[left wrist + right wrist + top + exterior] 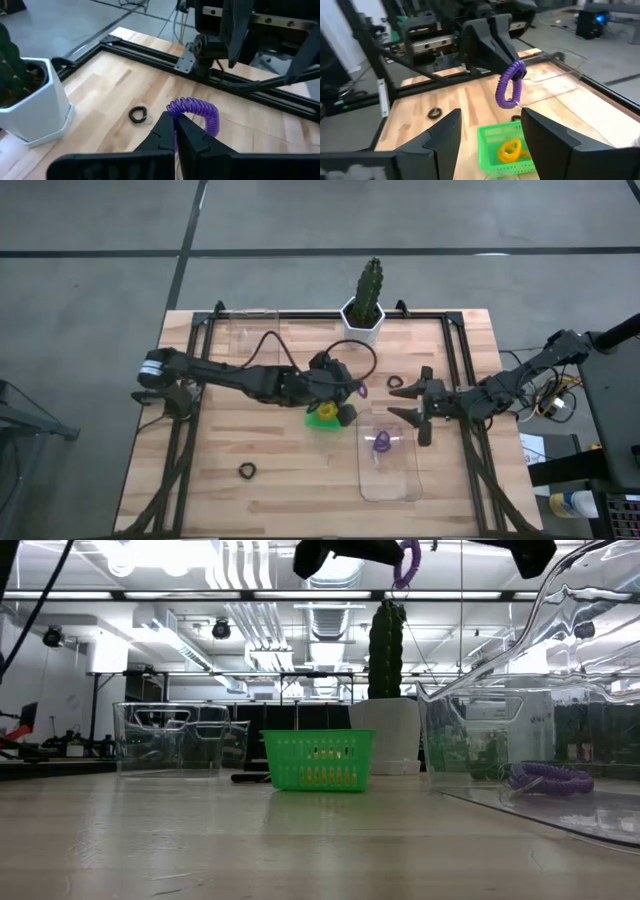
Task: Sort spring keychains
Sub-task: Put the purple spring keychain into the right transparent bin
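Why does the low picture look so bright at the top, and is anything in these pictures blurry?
Low view: ceiling strip lights glare white, and the clear bin close to the lens looks warped. Left wrist view: the left gripper, shut on the purple keychain, looks soft. Right wrist view: the right gripper's open fingers blur.

The left gripper [352, 392] (fingers pinched together) faces the right gripper [418, 409], whose fingers stand spread.

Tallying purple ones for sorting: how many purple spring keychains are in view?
2: one purple coiled spring keychain pinched in the left tool; another purple coil inside the clear plastic bin. Others may be hidden.
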Robot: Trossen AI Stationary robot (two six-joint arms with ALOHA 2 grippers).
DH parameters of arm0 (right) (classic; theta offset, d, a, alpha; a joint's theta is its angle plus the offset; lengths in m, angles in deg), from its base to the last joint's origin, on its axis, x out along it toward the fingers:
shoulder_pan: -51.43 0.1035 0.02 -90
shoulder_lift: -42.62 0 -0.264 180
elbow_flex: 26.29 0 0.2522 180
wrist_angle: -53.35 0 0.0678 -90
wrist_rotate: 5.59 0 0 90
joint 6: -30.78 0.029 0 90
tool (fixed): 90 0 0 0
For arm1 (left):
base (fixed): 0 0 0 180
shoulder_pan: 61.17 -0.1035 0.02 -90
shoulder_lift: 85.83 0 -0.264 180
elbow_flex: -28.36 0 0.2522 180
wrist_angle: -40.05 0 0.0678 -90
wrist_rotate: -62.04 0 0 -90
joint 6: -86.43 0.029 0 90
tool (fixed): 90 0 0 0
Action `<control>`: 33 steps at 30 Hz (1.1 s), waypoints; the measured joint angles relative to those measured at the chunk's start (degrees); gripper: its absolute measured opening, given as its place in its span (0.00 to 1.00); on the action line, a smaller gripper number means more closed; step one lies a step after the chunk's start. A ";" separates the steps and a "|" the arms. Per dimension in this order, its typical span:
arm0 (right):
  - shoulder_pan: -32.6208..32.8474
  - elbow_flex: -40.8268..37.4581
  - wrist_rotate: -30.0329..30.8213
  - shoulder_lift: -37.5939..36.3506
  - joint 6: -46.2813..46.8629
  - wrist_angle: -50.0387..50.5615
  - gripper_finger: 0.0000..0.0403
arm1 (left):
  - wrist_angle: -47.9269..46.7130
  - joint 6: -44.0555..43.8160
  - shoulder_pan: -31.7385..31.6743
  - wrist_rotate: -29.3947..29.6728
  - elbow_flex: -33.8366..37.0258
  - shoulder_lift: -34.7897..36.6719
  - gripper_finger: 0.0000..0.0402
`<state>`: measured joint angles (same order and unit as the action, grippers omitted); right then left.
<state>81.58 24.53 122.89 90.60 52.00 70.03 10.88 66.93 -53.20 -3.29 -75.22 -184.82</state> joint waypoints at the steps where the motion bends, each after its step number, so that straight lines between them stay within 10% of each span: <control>1: -0.27 0.32 0.94 0.75 0.81 -0.01 0.51 | -0.40 0.16 0.00 0.39 -0.70 -0.57 0.00; 33: -11.32 6.07 3.55 14.84 4.96 -0.49 0.53 | -0.70 0.35 -0.04 6.07 -1.71 -1.83 0.00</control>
<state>70.27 30.61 126.44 105.43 56.96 69.54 10.17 67.27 -53.25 2.78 -76.93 -186.65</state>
